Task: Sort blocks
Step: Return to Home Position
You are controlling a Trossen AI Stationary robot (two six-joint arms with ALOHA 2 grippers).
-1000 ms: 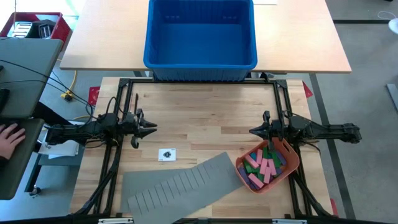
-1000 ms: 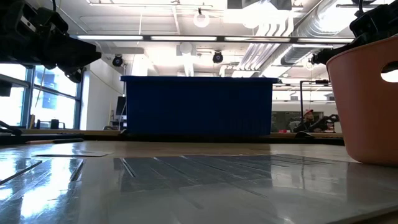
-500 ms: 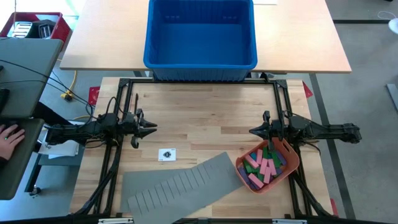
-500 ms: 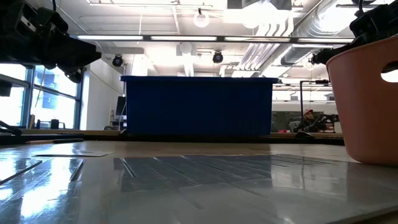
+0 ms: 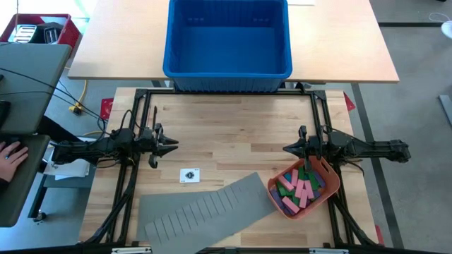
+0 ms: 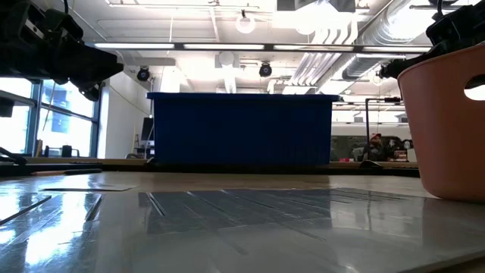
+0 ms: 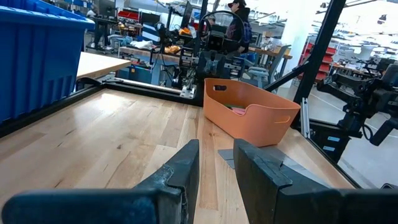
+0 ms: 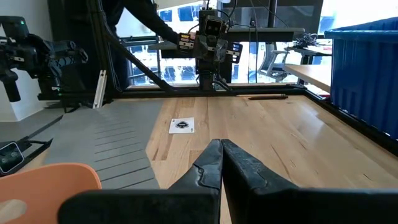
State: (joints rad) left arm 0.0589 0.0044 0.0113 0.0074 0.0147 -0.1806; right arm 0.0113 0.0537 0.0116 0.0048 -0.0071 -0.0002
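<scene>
The blocks point(image 5: 302, 187), small green, pink, purple and blue pieces, lie heaped in an orange tray point(image 5: 333, 185) at the table's near right. In the left wrist view the tray point(image 7: 249, 118) stands across the table. My left gripper point(image 5: 175, 147) hovers at the table's left side, pointing level toward the right, open by a narrow gap point(image 7: 216, 163) with nothing in it. My right gripper point(image 5: 285, 149) hovers just beyond the tray's far rim, pointing level toward the left, shut point(image 8: 221, 152) and holding nothing.
A grey slotted sheet point(image 5: 205, 208) lies flat along the near edge, left of the tray. A small white card point(image 5: 189, 175) lies beside it. A big blue bin point(image 5: 227, 42) stands on a second table beyond the far edge. A person's hand point(image 5: 10, 152) rests at a desk far left.
</scene>
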